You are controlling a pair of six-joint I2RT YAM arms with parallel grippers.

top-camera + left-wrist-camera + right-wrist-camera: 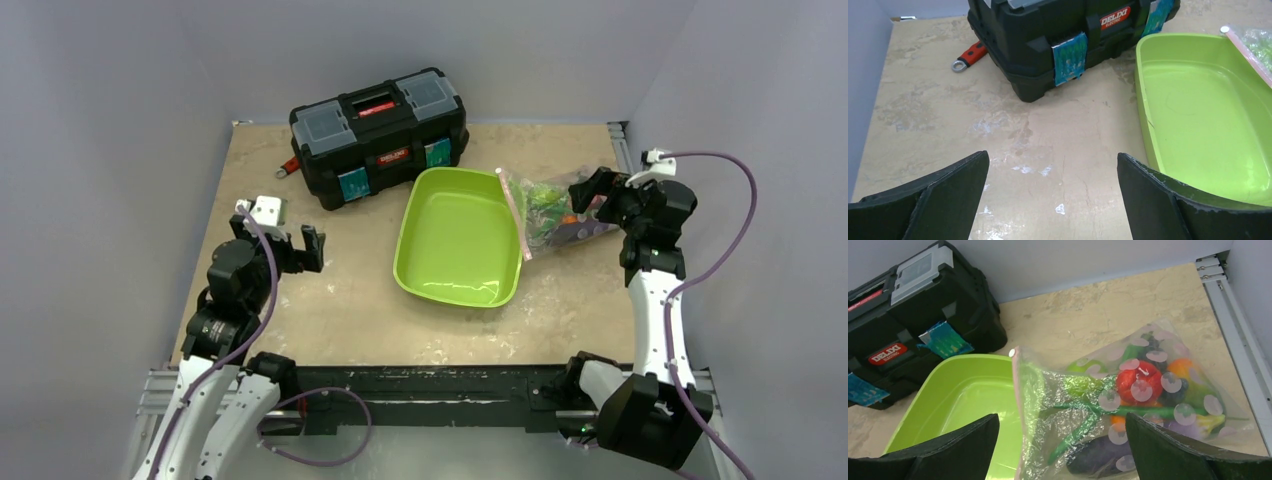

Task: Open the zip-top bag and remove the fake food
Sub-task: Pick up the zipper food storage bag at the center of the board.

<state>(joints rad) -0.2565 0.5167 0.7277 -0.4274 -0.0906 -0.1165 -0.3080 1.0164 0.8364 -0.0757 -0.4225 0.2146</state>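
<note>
Left fingers (943, 200) and right fingers (1173, 450) wide, empty — zip-top bag (1088, 405) against green tray (963, 400), toolbox (938, 310) and wrench (968, 56) beyond

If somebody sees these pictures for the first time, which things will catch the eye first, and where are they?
The bright green tray in the middle of the table stands out first. Just right of it lies a clear bag full of colourful toy food, its pink-edged mouth along the tray's rim, with the open right gripper beside it. Behind the tray sits a black toolbox.
</note>
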